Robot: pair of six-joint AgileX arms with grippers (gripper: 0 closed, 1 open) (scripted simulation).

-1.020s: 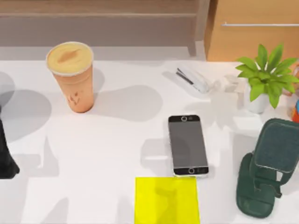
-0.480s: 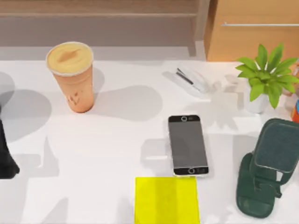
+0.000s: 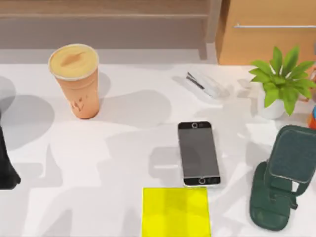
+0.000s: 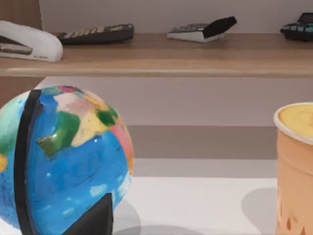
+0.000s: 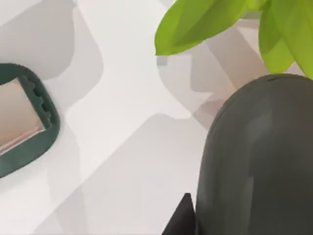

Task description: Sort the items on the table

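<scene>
Bright even light, soft overlapping shadows

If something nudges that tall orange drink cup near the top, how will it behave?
The drink cup stands upright, tall, and narrower at its base than at its rim, so a high push would probably tip it. It seems full to the rim with foam, so it is likely top-heavy and could spill onto the table.

Left arm [image 3: 6, 165] sits as a dark shape right at the left edge of the tabletop, about halfway between back and front, and too little of it is in view to read its pose. On the right wrist view, just a black wedge of the right pincer [image 5: 182, 218] pokes in at the edge, low over the tabletop.
</scene>
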